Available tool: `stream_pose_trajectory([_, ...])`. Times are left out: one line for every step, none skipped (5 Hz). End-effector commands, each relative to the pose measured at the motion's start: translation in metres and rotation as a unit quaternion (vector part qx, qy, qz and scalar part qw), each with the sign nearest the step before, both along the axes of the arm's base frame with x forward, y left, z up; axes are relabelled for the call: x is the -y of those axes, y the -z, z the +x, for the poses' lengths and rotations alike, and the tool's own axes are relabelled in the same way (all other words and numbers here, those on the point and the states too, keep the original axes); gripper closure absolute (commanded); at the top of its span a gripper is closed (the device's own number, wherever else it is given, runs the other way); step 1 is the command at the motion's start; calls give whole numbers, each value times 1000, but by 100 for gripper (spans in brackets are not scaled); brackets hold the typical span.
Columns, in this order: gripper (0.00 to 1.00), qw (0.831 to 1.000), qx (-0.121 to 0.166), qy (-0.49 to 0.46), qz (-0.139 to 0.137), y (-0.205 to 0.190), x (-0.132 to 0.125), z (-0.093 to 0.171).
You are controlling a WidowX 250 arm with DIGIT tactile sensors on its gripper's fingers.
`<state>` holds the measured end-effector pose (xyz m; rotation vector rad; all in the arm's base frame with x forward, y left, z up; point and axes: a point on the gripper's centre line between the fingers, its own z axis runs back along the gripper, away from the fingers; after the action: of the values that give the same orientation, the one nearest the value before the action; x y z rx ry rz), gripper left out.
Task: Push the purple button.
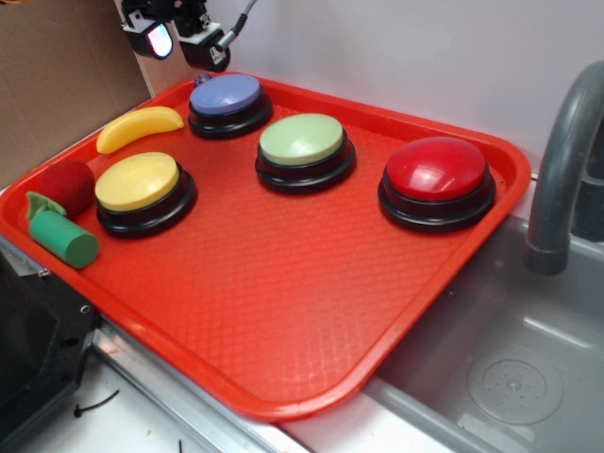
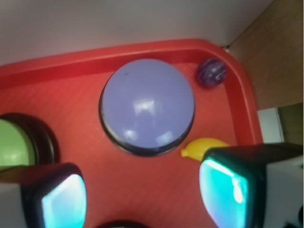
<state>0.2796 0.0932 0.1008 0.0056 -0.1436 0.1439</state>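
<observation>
Hovering with fingers spread wide, the gripper (image 1: pixel 177 38) hangs above the purple button (image 1: pixel 226 95), which sits at the far corner of the red tray (image 1: pixel 283 311), beside a banana (image 1: pixel 139 127).

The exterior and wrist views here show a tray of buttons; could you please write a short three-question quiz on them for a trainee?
1. True or false: the gripper is touching the purple button.
2. Which button sits nearest the faucet? A) yellow button B) green button C) red button
3. In the wrist view, what small object lies in the tray corner beside the purple button?

Key: 1. False, it hovers above. 2. C. 3. A dark purple striped ball.
</observation>
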Motion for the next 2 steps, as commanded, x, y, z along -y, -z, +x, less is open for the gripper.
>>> stream_pose_trajectory([0, 999, 35, 18, 14, -45, 6, 13])
stream_pose_trajectory([0, 999, 43, 17, 17, -52, 8, 13])
